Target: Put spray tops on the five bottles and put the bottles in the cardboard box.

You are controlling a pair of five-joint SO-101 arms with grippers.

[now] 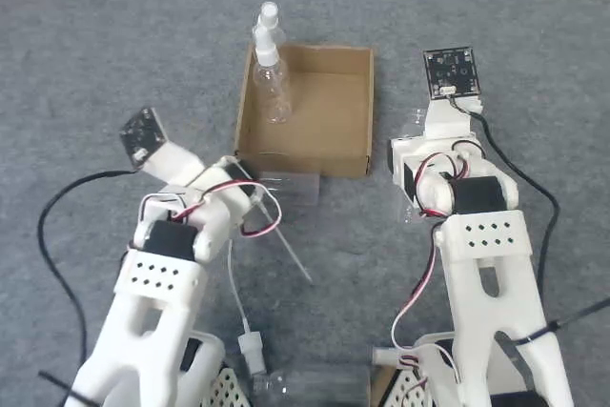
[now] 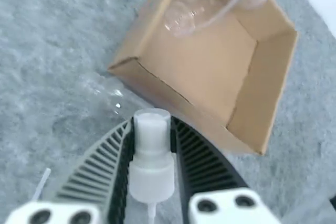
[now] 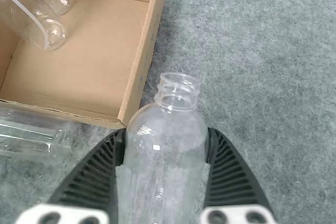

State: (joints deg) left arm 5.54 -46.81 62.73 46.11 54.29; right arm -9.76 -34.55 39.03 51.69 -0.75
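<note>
Open room: the grey mat (image 1: 95, 64) lies bare to the left of the box (image 1: 305, 164) and on the strip between the box's right wall and the right arm. The two arms stand well apart, with bare mat between them in front of the box.

Edges: a loose bottle (image 1: 291, 188) lies on its side just beside the outside of the box's front wall. Whether it touches the wall cannot be told. At the near edge of the table a spare top (image 1: 254, 350) lies next to another bottle (image 1: 315, 386).

Box: open upward. Two capped bottles (image 1: 272, 83) lean in its far left corner, spray heads rising above the rim. The rest of the floor is bare cardboard.

Left gripper (image 2: 152, 124): clenched on a spray top (image 2: 152, 156), pinched between both fingers. It is held near the box's front left corner, above the loose bottle. The top's tube (image 1: 295, 259) trails back over the mat toward the near edge.

Right gripper (image 3: 165, 134): grasping an uncapped bottle (image 3: 165, 161) by the body, its open neck pointing away from the wrist. This bottle is outside the box, just beside its front right corner.
</note>
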